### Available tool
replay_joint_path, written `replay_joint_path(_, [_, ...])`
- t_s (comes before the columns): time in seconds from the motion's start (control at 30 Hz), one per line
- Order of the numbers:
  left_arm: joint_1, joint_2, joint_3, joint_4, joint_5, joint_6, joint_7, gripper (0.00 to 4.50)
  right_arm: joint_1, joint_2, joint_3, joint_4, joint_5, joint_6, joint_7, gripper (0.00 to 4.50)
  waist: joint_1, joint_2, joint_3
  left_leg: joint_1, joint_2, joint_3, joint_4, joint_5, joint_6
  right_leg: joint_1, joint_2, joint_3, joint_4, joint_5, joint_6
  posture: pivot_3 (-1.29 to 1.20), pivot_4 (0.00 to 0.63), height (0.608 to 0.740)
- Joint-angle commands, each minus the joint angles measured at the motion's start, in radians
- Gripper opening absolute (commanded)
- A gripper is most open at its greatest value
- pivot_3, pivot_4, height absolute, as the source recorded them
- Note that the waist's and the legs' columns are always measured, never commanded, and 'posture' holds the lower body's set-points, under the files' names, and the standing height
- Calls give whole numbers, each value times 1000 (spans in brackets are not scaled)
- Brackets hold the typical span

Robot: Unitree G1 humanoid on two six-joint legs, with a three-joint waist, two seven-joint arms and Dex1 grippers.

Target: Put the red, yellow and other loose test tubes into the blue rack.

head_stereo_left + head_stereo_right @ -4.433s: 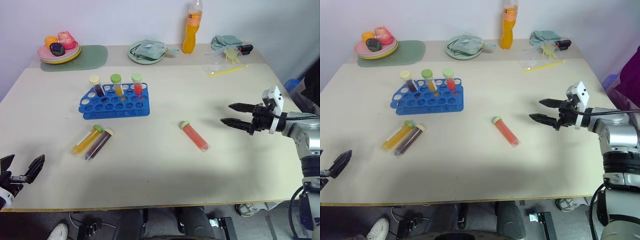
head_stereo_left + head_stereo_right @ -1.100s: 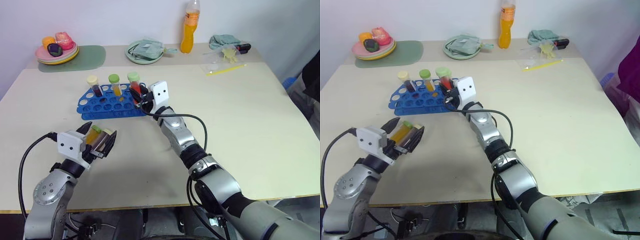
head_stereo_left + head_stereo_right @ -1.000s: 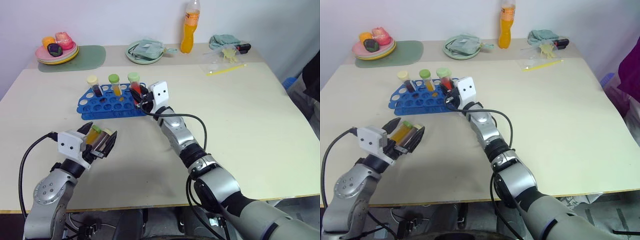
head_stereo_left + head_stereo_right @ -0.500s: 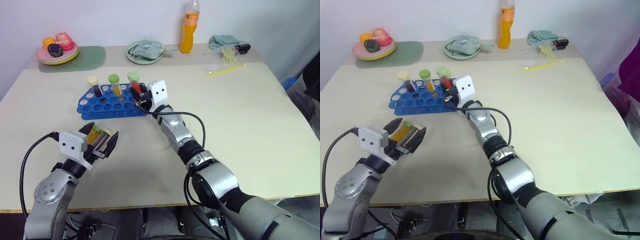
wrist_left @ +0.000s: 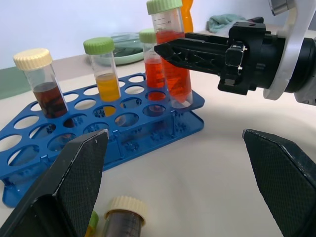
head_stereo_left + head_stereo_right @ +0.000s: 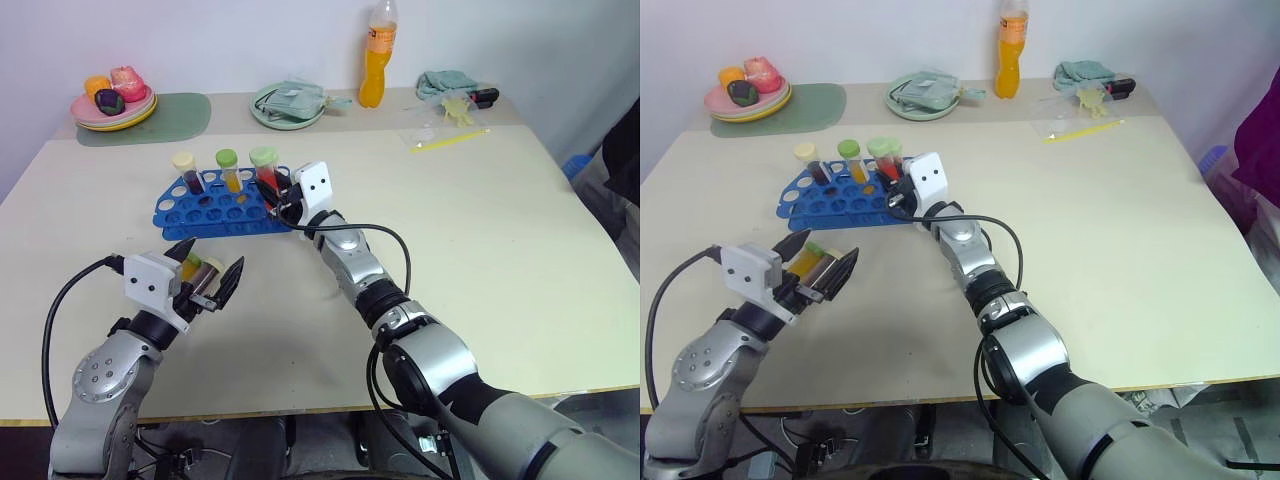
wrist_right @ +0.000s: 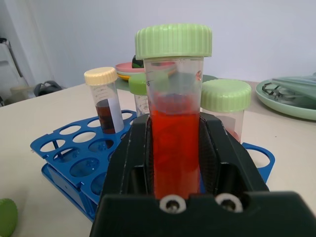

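Far L at the back of the table (image 6: 520, 240) you've got a plate (image 6: 112, 112) of toy food on a green mat (image 6: 170, 113).

Your L gripper (image 6: 205, 276) hovers low over the near-L part of the table, fingers spread wide, nothing in them. Just under and between them lie two loose tubes side by side: a yellow tube (image 6: 188, 266) w/ green cap and a dark tube (image 5: 121, 221) w/ cream cap. No contact w/ either that you can see.

Behind those sits the blue rack (image 6: 200, 212). Three tubes stand upright in its second row from the back: dark w/ cream cap (image 6: 188, 171), yellow w/ green cap (image 6: 229, 169), red w/ green cap (image 5: 152, 58).

At the rack's R end your R gripper (image 6: 275, 200) is clamped on the red tube (image 5: 170, 52), green cap up, held upright. Its bottom is at a front hole near the rack's R corner; can't tell if it's seated.

Back edge, centre to R: green plate w/ a cloth (image 6: 293, 101), orange bottle (image 6: 377, 62), teal rag (image 6: 450, 80).
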Motion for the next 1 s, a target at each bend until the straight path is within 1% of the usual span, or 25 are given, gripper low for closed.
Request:
replay_joint_path(0.03, [-6, 8, 12, -63, -11, 11, 13, 4500, -36, 75, -3, 44, -16, 15, -34, 814, 0, 0, 0, 0, 0, 0, 0, 0, 0, 0, 0, 0, 0, 0, 0, 0, 150, 729])
replay_joint_path(0.17, [-17, 9, 10, -77, -14, 34, 23, 4500, -59, 76, -3, 78, -40, -13, -105, 814, 4, 0, 0, 0, 0, 0, 0, 0, -1, 0, 0, 0, 0, 0, 0, 0, 150, 729])
replay_joint_path(0.27, [-23, 11, 11, -81, -18, 44, 26, 4500, -67, 80, -6, 97, -46, -21, -116, 814, 8, 0, 0, 0, 0, -1, 1, 1, -1, 1, 0, 0, 0, 0, 0, 0, 150, 729])
replay_joint_path(0.5, [-22, 13, 15, -77, -22, 42, 25, 4500, -46, 85, 1, 99, -50, -35, -86, 814, 7, 0, 0, 0, -1, -1, 1, 1, -1, 1, 0, 0, 1, 0, 0, 0, 150, 729])
replay_joint_path(0.63, [-12, 13, 20, -67, -23, 28, 19, 4500, -12, 76, -8, 73, -21, -25, -4, 814, 2, 0, 0, 0, -1, -1, 1, 1, -1, 1, 0, 0, 1, 0, 0, 0, 150, 729])
replay_joint_path(0.67, [-9, 12, 22, -63, -23, 24, 16, 4500, -3, 74, -12, 65, -14, -23, 13, 1800, 1, 0, 0, 0, -1, -1, 1, 1, -1, 1, 0, 0, 1, 0, 0, 0, 150, 729])
replay_joint_path(0.7, [-6, 12, 24, -58, -22, 19, 13, 4500, 2, 71, -13, 58, -14, -27, 15, 2205, 0, 0, 0, 0, 0, -1, 1, 1, -1, 0, 0, 0, 1, 0, 0, 0, 150, 729])
replay_joint_path(0.77, [-3, 11, 26, -55, -21, 18, 14, 4500, 9, 65, -19, 34, -12, -54, 9, 3297, -2, 1, 0, 0, 0, -1, 0, 1, -1, 0, 0, 0, 1, 0, 0, 0, 150, 729])
replay_joint_path(0.8, [-2, 8, 29, -55, -16, 20, 21, 4500, 13, 60, -24, 5, -8, -79, 4, 3735, -2, 1, 0, 0, 0, -1, 0, 1, -1, 0, 0, 0, 1, 0, 0, 0, 150, 729])
replay_joint_path(0.83, [-4, 5, 37, -58, -16, 26, 34, 4500, 18, 53, -30, -40, 0, -102, 3, 4277, -2, 1, 1, 0, 0, -1, 0, 1, -1, 0, 0, 0, 1, 0, 0, 0, 150, 729])
replay_joint_path(0.9, [-11, 4, 58, -66, -27, 42, 53, 4500, 31, 40, -36, -116, 17, -106, 22, 4277, -3, 1, 1, 0, 0, -1, 0, 1, -1, 0, 0, 0, 1, 0, 0, 0, 150, 729])
replay_joint_path(1.0, [-66, 36, 114, -97, -98, 153, 92, 4500, 89, -29, -3, -281, 30, -50, 124, 4277, -3, 1, 1, 0, 0, -1, 0, 1, -1, -1, 0, 0, 1, 0, 0, 0, 150, 729])
